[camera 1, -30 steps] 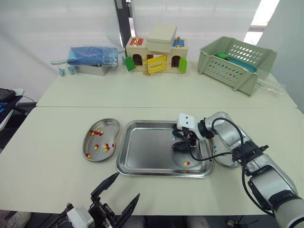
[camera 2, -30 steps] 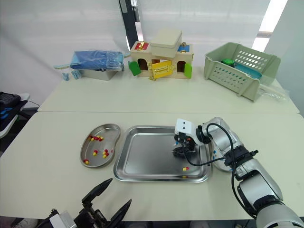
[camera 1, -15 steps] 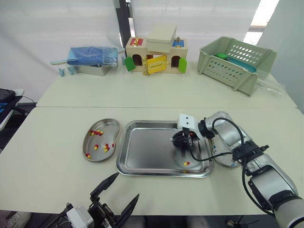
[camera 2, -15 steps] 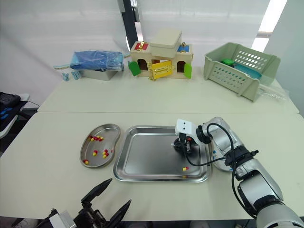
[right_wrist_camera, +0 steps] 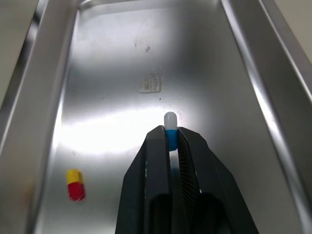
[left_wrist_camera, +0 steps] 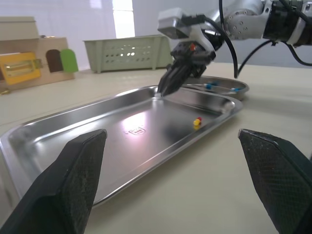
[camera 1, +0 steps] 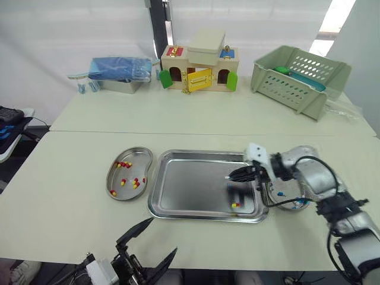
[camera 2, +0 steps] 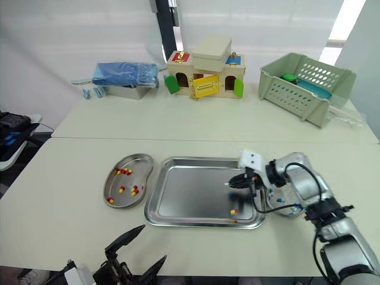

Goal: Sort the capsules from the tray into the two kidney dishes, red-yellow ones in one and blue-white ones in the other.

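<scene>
Right gripper point(right_wrist_camera: 170, 132), now raised off the tray point(camera 1: 184, 190) floor, clamps one blue-white capsule point(right_wrist_camera: 170, 122); transfer to the right kidney dish point(camera 1: 285, 206) should follow. One red-yellow capsule point(camera 1: 234, 205) lies in the tray. Left gripper point(camera 1: 164, 235) hangs spread.

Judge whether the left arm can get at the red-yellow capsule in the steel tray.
Probably yes: the left gripper is open, and only bare steel tray lies before the red-yellow capsule.

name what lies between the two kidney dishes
The tray, with a red-yellow capsule and the right end effector pinching a blue-white capsule; left eye view.
</scene>
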Tool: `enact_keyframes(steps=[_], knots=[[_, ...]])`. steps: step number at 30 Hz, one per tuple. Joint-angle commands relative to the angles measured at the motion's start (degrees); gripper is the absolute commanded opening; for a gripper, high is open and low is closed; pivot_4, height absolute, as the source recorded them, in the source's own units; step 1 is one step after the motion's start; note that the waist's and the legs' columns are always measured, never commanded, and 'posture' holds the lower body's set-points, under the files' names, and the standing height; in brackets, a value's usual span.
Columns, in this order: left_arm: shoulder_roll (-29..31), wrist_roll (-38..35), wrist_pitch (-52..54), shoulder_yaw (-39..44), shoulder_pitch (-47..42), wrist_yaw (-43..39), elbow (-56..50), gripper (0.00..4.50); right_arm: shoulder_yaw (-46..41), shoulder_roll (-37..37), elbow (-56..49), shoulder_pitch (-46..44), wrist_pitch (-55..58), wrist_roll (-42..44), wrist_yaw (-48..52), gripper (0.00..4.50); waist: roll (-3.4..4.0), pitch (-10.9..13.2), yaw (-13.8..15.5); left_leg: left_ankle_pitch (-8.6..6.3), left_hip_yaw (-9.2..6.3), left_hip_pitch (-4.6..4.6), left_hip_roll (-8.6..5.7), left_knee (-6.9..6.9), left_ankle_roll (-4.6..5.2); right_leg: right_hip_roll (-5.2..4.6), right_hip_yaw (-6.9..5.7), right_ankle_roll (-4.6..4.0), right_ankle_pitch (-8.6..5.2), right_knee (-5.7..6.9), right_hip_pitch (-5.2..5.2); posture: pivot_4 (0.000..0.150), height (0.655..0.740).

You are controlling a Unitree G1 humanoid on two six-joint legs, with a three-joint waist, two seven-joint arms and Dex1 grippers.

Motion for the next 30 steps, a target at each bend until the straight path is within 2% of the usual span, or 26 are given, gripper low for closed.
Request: enact_keyframes(steps=[1, 4, 8, 17, 19, 27, 30], knots=[[1.8, -2.0, -1.8, -1.2, -1.8, -3.4, -0.1, 4.50, -8.4, -4.9, -6.9, 4.4, 4.8, 5.2, -1.1, 0.01, -0.01, 0.0, 0.0, 0.00, 0.00, 0.02, 0.01, 0.00, 0.00, 0.00, -0.01, 0.00, 0.00, 0.00, 0.02, 0.150, 0.7400], [3.2, -3.2, -1.2, -2.5, -4.3, -6.1, 0.8, 4.50, -15.4, -10.4, -9.1, 11.0, 7.1, 7.0, -2.3, 0.01, 0.00, 0.0, 0.0, 0.00, 0.02, 0.04, 0.00, 0.00, 0.00, 0.00, 0.00, 0.00, 0.00, 0.00, 0.05, 0.150, 0.7400], [4.3, -4.6, -0.6, -3.4, -7.3, -8.9, 2.3, 4.50, -20.4, -14.0, -9.4, 17.6, 7.1, 7.7, -4.2, 0.01, 0.01, 0.0, -0.2, 0.00, 0.07, 0.08, 0.01, 0.00, 0.01, 0.00, 0.03, 0.00, 0.00, 0.00, 0.08, 0.150, 0.7400], [5.3, -6.4, 0.7, -3.3, -9.5, -12.0, 3.2, 4.50, -21.5, -14.2, -10.5, 21.7, 9.2, 9.2, -8.9, 0.01, 0.01, 0.0, -0.4, 0.00, 0.07, 0.15, 0.03, 0.01, 0.01, 0.03, 0.06, 0.00, 0.00, 0.07, 0.12, 0.150, 0.7400], [5.4, -6.5, 0.8, -3.0, -9.5, -12.1, 3.2, 4.50, -21.2, -14.2, -10.2, 21.9, 8.8, 9.2, -9.2, 0.72, 0.01, 0.0, -0.2, 0.00, 0.07, 0.14, 0.02, 0.02, 0.01, 0.02, 0.05, 0.00, 0.00, 0.04, 0.14, 0.150, 0.7400], [5.4, -6.0, 0.3, -2.3, -7.4, -10.8, 2.0, 4.50, -21.1, -14.8, -9.4, 21.2, 8.7, 9.8, -8.8, 2.63, 0.01, 0.0, -0.2, 0.00, 0.07, 0.14, 0.03, 0.01, 0.01, 0.02, 0.05, 0.00, 0.00, 0.02, 0.14, 0.150, 0.7400], [5.2, -6.0, 0.7, -1.3, -7.3, -9.2, 1.8, 4.50, -21.8, -15.1, -9.2, 21.2, 8.4, 10.2, -8.5, 3.51, 0.01, 0.0, -0.2, 0.00, 0.07, 0.14, 0.02, 0.01, 0.01, 0.02, 0.05, 0.00, 0.00, 0.02, 0.15, 0.150, 0.7400]])
